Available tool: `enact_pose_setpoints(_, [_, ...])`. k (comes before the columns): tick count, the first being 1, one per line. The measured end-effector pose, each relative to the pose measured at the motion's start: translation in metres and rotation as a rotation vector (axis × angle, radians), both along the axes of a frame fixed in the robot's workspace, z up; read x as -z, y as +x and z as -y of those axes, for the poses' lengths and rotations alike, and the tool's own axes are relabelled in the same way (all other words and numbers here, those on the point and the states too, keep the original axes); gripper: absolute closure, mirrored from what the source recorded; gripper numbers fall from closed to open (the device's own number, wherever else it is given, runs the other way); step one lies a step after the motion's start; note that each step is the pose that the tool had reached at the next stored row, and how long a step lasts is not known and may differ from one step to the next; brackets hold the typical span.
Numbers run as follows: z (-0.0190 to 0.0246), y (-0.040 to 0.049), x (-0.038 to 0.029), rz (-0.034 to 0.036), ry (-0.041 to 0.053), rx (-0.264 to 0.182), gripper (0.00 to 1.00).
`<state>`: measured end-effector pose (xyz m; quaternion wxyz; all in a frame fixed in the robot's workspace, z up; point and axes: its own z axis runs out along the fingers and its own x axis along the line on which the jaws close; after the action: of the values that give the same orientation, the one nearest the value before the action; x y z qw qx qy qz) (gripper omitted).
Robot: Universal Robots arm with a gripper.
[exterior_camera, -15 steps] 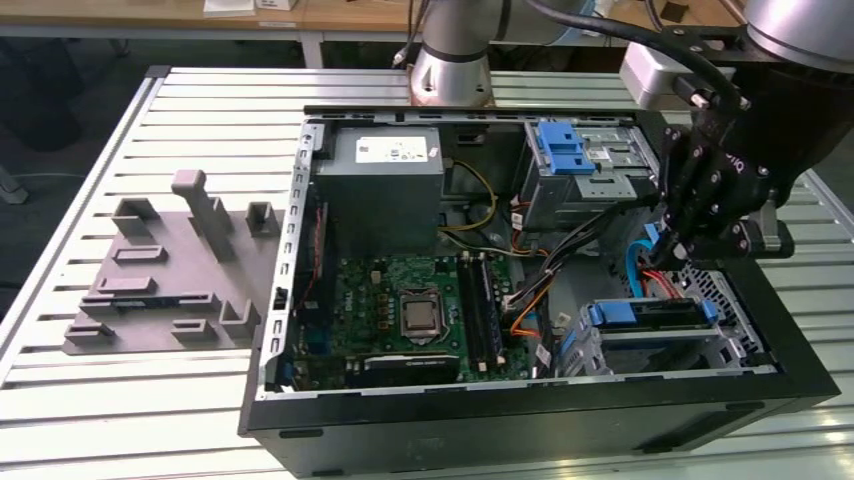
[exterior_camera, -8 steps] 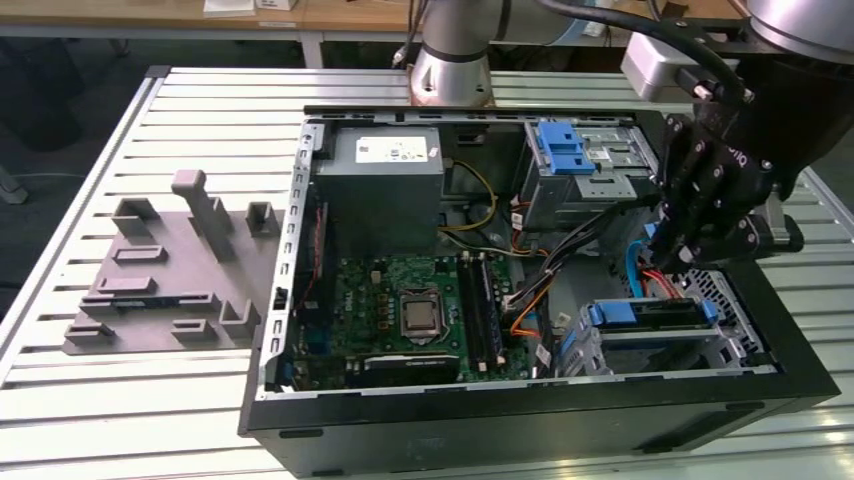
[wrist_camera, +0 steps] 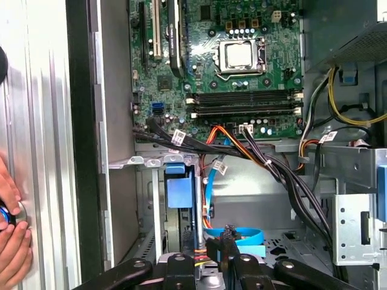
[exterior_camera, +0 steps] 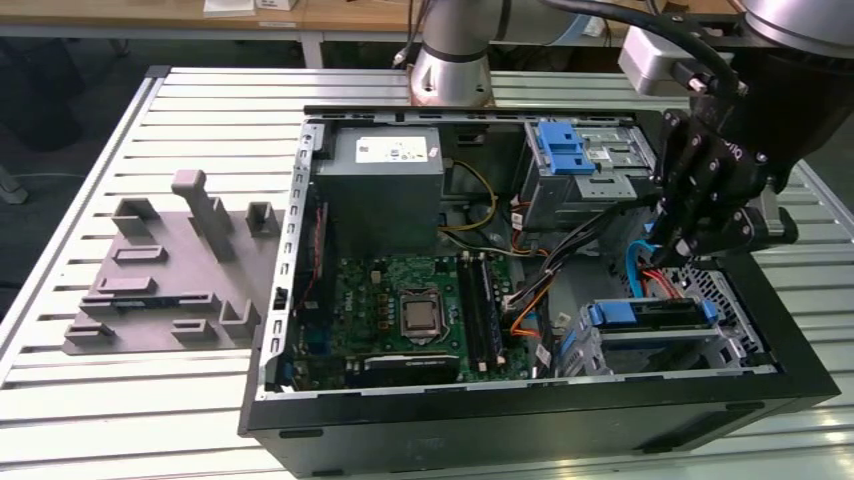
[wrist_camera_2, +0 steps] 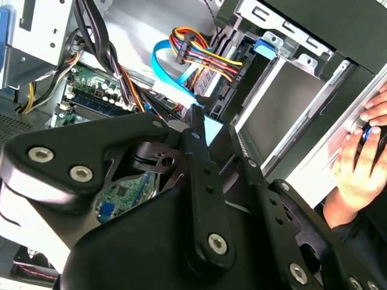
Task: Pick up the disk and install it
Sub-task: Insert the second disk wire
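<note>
Exterior view: disk [exterior_camera: 649,314] lies just beside the fingers [exterior_camera: 685,247].

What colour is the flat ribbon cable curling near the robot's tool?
Light blue. The flat cable shows best in the second wrist view, beside a bundle of red, yellow and black wires.

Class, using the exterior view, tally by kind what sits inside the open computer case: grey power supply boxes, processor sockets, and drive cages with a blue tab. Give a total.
Grey power supply box: 1
Processor socket: 1
Drive cages with a blue tab: 2
Total: 4
</note>
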<state>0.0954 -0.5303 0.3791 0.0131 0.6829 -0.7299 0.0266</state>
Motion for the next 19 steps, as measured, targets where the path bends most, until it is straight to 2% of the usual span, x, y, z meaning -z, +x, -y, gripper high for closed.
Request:
enact_pose_setpoints(10, [-0.0012,0.0016,0.0101,-0.0002,-0.0001,0.000,0.69])
enact_pose_setpoints(19, [-0.0008,0.0017,0.0147,-0.0001,-0.0001,0.000,0.69])
